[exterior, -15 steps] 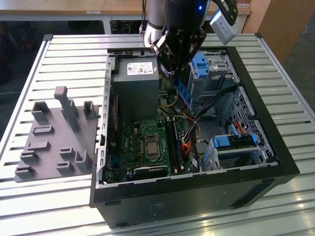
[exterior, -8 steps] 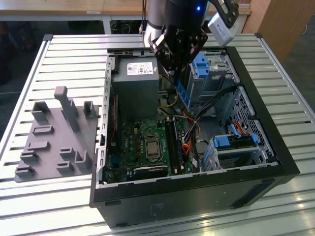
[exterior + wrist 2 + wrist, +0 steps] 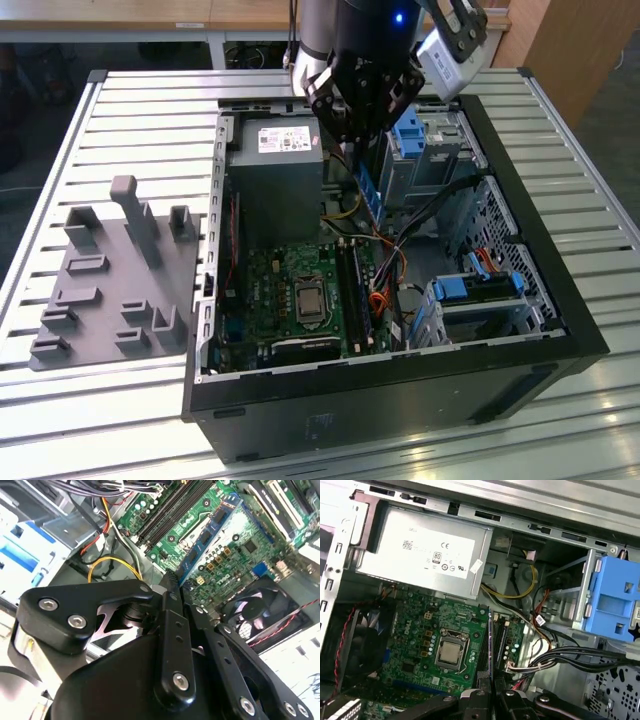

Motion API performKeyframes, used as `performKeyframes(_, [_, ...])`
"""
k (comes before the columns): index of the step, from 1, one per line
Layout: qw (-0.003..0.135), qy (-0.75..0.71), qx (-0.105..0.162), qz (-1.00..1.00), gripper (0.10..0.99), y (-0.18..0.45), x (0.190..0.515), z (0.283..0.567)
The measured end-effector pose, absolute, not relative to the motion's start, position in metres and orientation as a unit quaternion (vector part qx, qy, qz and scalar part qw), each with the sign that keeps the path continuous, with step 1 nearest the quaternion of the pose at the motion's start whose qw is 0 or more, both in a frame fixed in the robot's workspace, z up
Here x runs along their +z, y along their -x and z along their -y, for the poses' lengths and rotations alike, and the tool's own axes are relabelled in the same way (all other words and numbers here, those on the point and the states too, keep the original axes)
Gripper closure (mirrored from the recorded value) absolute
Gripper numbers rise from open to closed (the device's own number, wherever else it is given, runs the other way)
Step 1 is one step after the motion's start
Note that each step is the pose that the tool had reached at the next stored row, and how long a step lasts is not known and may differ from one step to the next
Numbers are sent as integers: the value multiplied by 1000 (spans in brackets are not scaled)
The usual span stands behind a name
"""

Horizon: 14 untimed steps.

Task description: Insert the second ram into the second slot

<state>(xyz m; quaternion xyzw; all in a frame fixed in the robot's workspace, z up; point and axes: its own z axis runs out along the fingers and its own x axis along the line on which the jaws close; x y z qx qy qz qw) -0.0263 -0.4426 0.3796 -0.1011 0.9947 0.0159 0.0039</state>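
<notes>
Gripping the second ram by one end, the claw hangs over the open computer case, its linkages folded inward and its fingers pressed together on the stick. The arm comes down steeply from above at the far side of the case, wrist pointing down into the opening. In the exterior view the blue stick hangs below the fingertips in the air, nearly upright with a slight tilt. It sits between the grey power supply on the exterior view's left and a blue drive-bay clip on the exterior view's right. Its lower end is close above a bundle of cables and clear of the green motherboard. The memory slots lie on the board beside the processor socket, nearer the camera than the stick, and the stick is not seated in them. In the second wrist view the black fingers close on the stick's near end, and its chip-lined face stretches away over the board, with a round fan off to one side. In the first wrist view the stick shows edge-on as a thin line running along the slots. The case rests on a slatted metal worktop, and a grey fixture lies beside it on the exterior view's left.
</notes>
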Motion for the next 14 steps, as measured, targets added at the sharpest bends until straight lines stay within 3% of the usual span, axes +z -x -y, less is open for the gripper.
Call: performKeyframes(14, [5, 3, 14, -1000, 945, 26, 379, 443])
